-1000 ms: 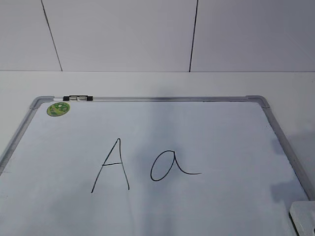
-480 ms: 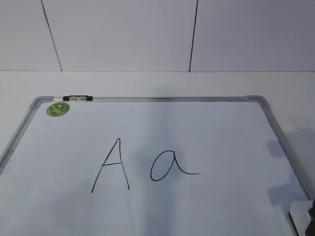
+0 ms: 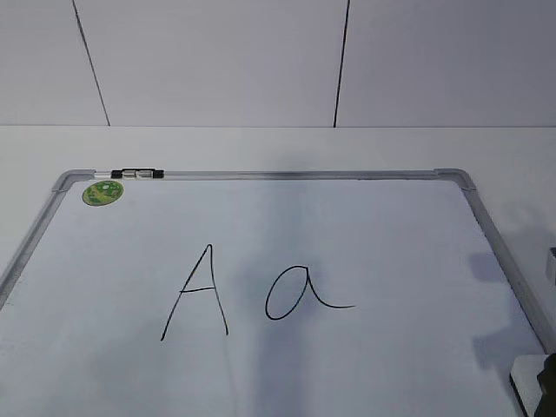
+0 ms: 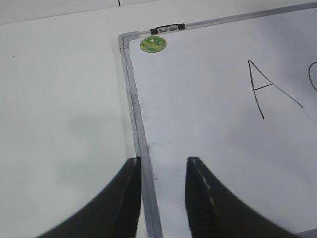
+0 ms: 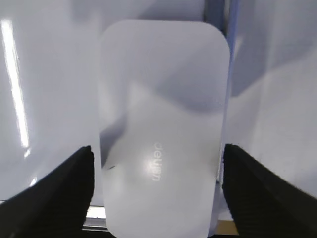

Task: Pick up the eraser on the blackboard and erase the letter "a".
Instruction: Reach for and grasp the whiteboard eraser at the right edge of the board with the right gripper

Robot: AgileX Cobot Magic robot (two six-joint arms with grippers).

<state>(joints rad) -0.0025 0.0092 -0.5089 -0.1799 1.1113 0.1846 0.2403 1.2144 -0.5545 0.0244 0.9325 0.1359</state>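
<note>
The left pincer (image 4: 163,198) hangs high over the whiteboard's (image 4: 223,148) left frame rail, its two dark fingers (image 4: 126,203) parted with one on each side of the rail and nothing between them; below lies the white tabletop (image 4: 59,99).

In the exterior view, from left to right: the whiteboard (image 3: 347,226) lies flat on the tabletop (image 3: 261,148), its silver-grey frame with rounded corner pieces. A round green sticker (image 3: 102,193) sits in the far left corner, and just beside it a small black-and-silver clip (image 3: 137,174) rests on the top rail. Near the middle of the board stands an angular capital "A" (image 3: 198,291), and just to its right the letter "a" (image 3: 304,294), whole and unsmudged, its tail curling right. At the lower right corner of the board the eraser (image 3: 526,382) shows as a pale block, partly cut by the picture's edge, with a dark part of the right arm at its right side.

The right pincer (image 5: 158,193) is spread wide around the eraser (image 5: 163,124), one dark finger (image 5: 54,193) to each long side. The fingers lie close to the white top with its small grey lettering, but whether they touch it cannot be told. The eraser lies on the board, next to the frame rail.
</note>
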